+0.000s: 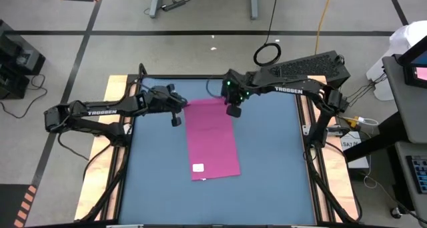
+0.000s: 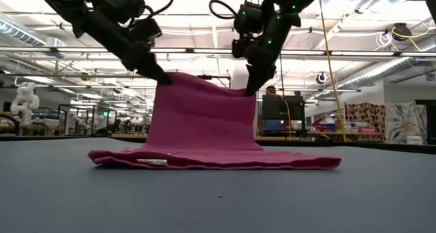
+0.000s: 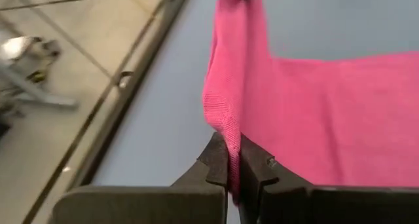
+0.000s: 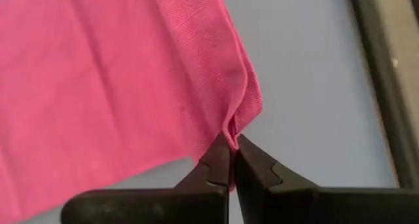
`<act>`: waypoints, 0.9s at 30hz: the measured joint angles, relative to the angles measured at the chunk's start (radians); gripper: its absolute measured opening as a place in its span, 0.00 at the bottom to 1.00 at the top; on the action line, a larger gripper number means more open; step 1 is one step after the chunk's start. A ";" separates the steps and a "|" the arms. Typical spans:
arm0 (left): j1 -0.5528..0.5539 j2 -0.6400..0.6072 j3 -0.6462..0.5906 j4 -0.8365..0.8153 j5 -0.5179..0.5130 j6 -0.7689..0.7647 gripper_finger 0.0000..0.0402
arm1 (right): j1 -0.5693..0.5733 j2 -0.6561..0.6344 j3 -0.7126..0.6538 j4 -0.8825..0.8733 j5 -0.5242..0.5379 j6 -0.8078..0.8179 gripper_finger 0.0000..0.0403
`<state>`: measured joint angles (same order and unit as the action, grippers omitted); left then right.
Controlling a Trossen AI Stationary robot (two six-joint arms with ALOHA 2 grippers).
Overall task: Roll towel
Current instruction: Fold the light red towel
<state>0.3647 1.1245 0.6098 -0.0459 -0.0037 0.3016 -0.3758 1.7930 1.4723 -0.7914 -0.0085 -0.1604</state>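
Observation:
The magenta-pink towel (image 1: 213, 138) lies lengthwise on the blue table (image 1: 280, 161), its near part with the white tag (image 1: 198, 167) flat on the surface. Its far end (image 2: 204, 114) is lifted off the table and hangs between the two grippers. My left gripper (image 1: 177, 119) is shut on the far left corner. My right gripper (image 1: 233, 111) is shut on the far right corner. My left gripper pinches the towel's far left corner (image 3: 230, 140) between its two fingers, coming slanting from above and the left. The corner is lifted clear and the cloth hangs below, sagging a little toward the other gripper. My right gripper pinches the towel's far right corner (image 4: 234, 127) between its two fingertips, slanting down from above. The cloth bunches at the tips. The corner is lifted clear and the towel hangs below, its near part on the table.
Bare blue tabletop lies on both sides of the towel and in front of it (image 1: 220, 201). The table's dark frame rail (image 1: 200, 78) runs along the far edge behind the grippers.

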 joint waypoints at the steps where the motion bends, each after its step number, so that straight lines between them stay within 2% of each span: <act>1: -0.020 0.000 0.000 -0.019 0.000 -0.001 0.02 | 0.018 0.000 0.000 -0.015 0.019 0.003 0.01; 6: -0.128 -0.002 0.000 -0.089 -0.006 -0.028 0.02 | 0.117 0.001 -0.035 -0.027 0.135 0.046 0.01; 11: -0.246 -0.002 0.000 -0.110 -0.059 -0.086 0.02 | 0.204 0.000 -0.041 -0.069 0.138 0.095 0.01; 20: -0.433 -0.002 0.000 -0.131 -0.067 -0.233 0.02 | 0.329 0.000 -0.042 -0.115 0.136 0.202 0.01; 27: -0.538 0.022 0.000 -0.128 -0.102 -0.321 0.02 | 0.409 0.004 -0.042 -0.126 0.135 0.267 0.01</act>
<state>-0.1734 1.1468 0.6098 -0.1736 -0.1054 -0.0192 0.0330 1.7973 1.4307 -0.9176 0.1265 0.1065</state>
